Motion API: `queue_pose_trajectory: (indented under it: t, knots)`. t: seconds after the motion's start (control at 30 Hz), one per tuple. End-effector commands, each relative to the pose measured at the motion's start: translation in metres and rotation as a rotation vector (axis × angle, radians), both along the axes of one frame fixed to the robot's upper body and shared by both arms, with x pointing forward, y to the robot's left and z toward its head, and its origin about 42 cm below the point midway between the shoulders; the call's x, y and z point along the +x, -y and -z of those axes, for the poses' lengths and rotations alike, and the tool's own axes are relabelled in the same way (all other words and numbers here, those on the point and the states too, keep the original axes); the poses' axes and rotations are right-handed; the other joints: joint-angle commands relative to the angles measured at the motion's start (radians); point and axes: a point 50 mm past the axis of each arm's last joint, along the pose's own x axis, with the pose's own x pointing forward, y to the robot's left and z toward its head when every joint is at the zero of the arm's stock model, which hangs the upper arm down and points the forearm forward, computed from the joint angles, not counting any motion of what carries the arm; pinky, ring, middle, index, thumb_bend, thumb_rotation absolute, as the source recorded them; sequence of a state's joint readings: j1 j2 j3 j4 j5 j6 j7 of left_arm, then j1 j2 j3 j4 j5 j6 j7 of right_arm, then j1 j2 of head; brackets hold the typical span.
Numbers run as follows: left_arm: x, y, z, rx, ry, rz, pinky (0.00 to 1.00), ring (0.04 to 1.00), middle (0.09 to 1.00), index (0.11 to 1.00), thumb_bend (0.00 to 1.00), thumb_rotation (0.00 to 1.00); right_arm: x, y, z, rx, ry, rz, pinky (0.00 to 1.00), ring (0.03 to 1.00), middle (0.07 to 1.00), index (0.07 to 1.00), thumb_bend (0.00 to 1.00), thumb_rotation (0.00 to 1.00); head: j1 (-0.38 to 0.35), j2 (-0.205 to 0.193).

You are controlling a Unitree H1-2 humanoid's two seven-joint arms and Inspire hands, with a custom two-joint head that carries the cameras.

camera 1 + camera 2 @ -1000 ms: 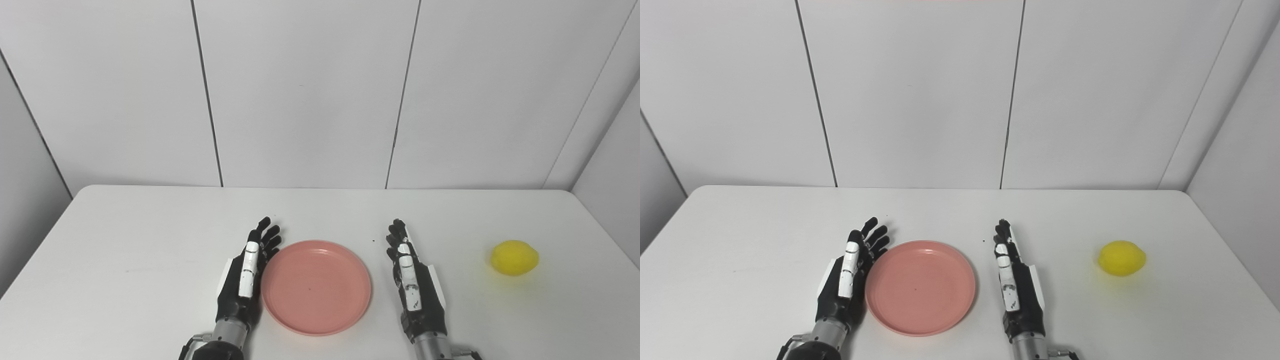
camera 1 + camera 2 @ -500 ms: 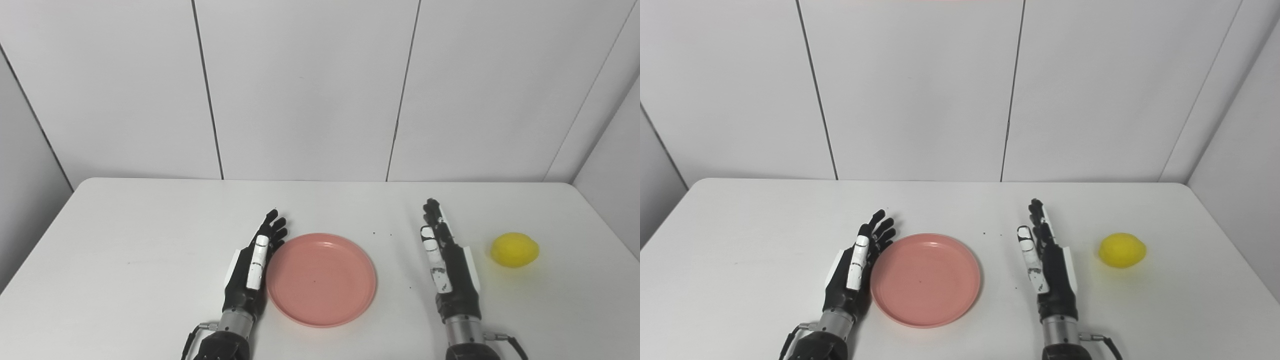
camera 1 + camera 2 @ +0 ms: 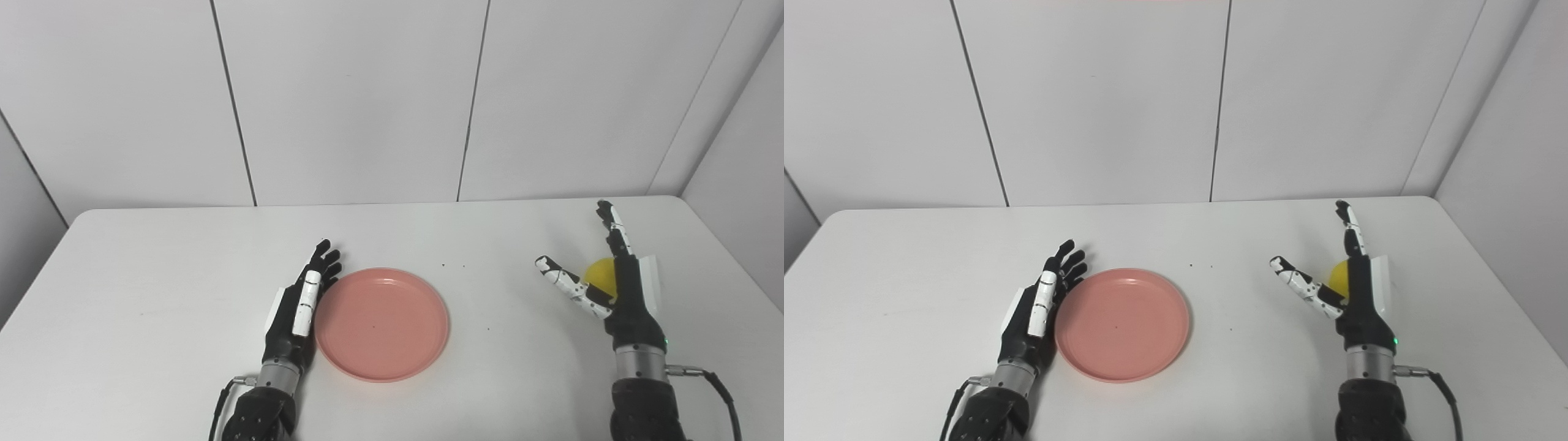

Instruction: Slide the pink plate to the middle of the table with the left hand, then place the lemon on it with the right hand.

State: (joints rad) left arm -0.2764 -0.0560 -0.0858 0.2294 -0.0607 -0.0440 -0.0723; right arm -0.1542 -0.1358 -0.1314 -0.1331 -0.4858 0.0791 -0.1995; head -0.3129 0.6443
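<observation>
right hand (image 3: 618, 288) spread, holding nothing | lemon (image 3: 599, 272) between thumb and fingers

Plate (image 3: 381, 324): no text, label or brand readable.
Lemon (image 3: 599, 272): no marking readable.
Left hand (image 3: 298, 312): no lettering or number readable.
Right hand (image 3: 612, 288): no lettering or number readable.
Table (image 3: 153, 275): no sign or label readable.
Wall (image 3: 355, 98): no text or sign readable.
</observation>
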Motion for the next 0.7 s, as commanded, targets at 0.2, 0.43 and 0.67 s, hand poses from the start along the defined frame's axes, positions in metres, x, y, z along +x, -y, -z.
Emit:
queue_pose_trajectory:
  t: [0.2, 0.43, 0.67]
  knots:
    - [0.000, -0.011, 0.008, 0.015, -0.017, -0.003, 0.93, 0.932, 0.935, 0.935, 0.66, 1.00, 0.006, 0.023, -0.018, -0.149, -0.047, 0.145, 0.81, 0.901, 0.931, 0.926, 0.89, 0.46, -0.036, 0.003]
    - [0.001, -0.017, 0.008, 0.007, -0.029, 0.002, 0.92, 0.936, 0.939, 0.937, 0.66, 1.00, 0.012, 0.039, -0.018, -0.224, -0.119, 0.178, 0.75, 0.880, 0.913, 0.918, 0.92, 0.39, -0.084, -0.001]
    - [0.003, -0.019, 0.008, 0.000, -0.034, 0.004, 0.93, 0.938, 0.941, 0.935, 0.66, 1.00, 0.023, 0.051, -0.009, -0.260, -0.216, 0.189, 0.79, 0.901, 0.923, 0.926, 0.93, 0.42, -0.099, -0.003]
